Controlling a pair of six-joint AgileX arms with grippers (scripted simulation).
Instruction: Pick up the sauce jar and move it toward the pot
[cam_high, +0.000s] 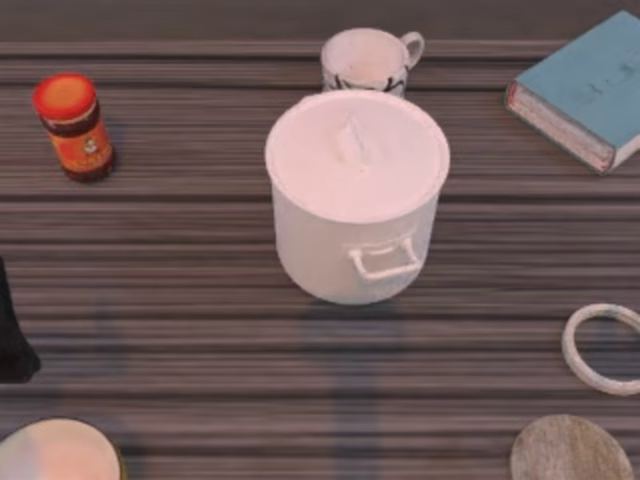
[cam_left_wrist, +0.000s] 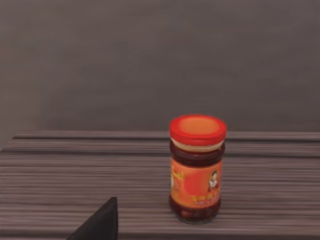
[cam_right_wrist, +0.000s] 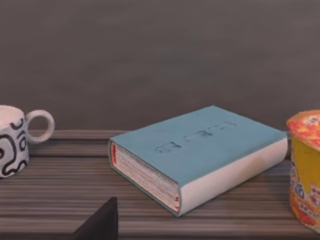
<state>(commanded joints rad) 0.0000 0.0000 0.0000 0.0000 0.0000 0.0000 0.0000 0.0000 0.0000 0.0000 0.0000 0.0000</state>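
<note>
Pot (cam_high: 356, 195) dominates the table (cam_high: 200, 300) centre: large, white, lid on, small knob on top, loop handle facing the near edge. Lid seated, pot upright.

Book (cam_high: 583, 88), teal cover, lies flat at the far right corner; the right wrist view faces it (cam_right_wrist: 195, 155). White mug (cam_high: 366, 58) with black squiggles stands just behind the pot, apart from it. A yellow-orange cup (cam_right_wrist: 305, 170) shows at the edge of the right wrist view only.

Sauce jar (cam_high: 74, 126) stands upright at far left, well apart from the pot, red-orange lid on, label visible. Left wrist view has it squarely ahead (cam_left_wrist: 196, 167), nothing touching it.

White ring (cam_high: 603, 348) lies at the right edge. Two round discs sit at the near edge, one left (cam_high: 58, 452), one right (cam_high: 572, 450).

Left gripper (cam_high: 14, 335): only a dark sliver at the left edge of the top view, near side of the jar and apart from it. Cannot tell how its jaws stand. Right gripper: not seen from above; only a dark tip in its own wrist view; jaw state likewise not determinable.

Step in hand, by judgement: approach, jar not yet grasped. Next move calls for the left arm to advance toward the jar, straddle its body below the lid, close, lift, then carry rightward, stopping short of the pot wall.
</note>
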